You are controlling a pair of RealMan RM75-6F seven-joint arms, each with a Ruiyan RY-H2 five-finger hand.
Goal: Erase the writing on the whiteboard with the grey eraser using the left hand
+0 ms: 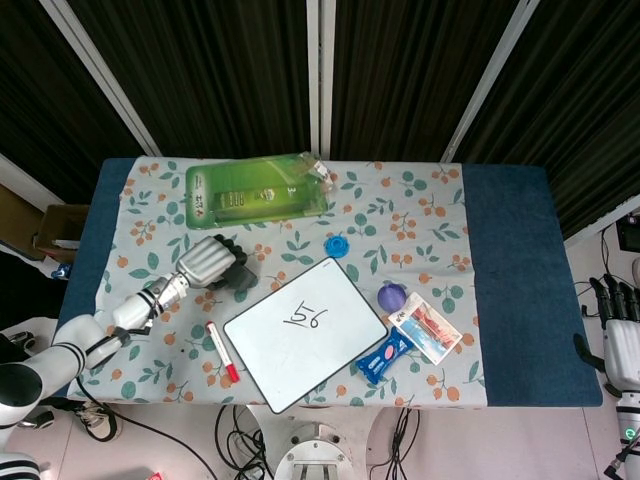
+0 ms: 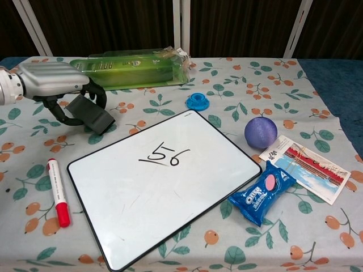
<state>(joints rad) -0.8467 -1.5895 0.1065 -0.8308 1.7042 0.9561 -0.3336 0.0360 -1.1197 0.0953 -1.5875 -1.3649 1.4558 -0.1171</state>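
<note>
Grey eraser [image 2: 91,113] (upper half hidden) under left hand [image 2: 57,82].

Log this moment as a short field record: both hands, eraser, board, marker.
left hand: fingers curled around the grey eraser, which tilts off the cloth
right hand: off the table's right edge, holding nothing that shows
whiteboard: flat, "156" still written near its middle
marker: red-capped, lying left of the whiteboard
task stage: eraser gripped, not yet over the board
</note>
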